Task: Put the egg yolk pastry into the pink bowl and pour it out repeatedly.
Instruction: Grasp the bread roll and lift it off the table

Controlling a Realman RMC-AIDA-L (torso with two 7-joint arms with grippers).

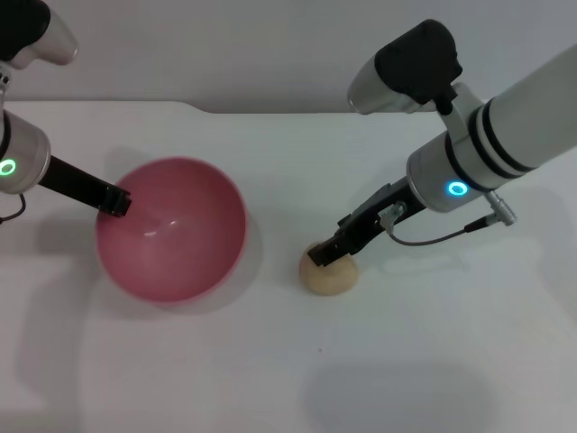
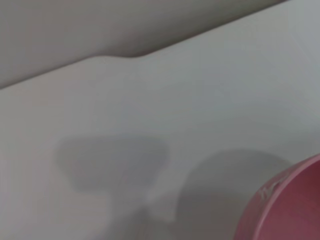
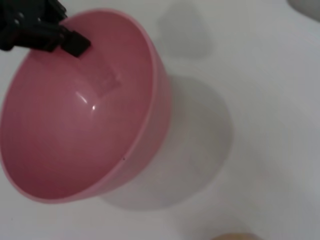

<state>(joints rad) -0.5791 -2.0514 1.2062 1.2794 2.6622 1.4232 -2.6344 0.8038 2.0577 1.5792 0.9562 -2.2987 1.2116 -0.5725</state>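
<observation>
Right gripper (image 1: 322, 255) closes on the pastry (image 1: 329, 271); lift vertically. Left gripper (image 1: 115, 200) clamps the bowl (image 1: 171, 229) rim; hold level.

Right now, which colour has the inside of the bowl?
Plain glossy pink, no pattern. The bowl shows this best in the right wrist view.

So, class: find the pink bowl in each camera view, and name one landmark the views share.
Head view: pink bowl, left of centre.
Left wrist view: only its rim, in one corner.
Right wrist view: it fills much of the left half.
Shared landmark: the white table top.
</observation>
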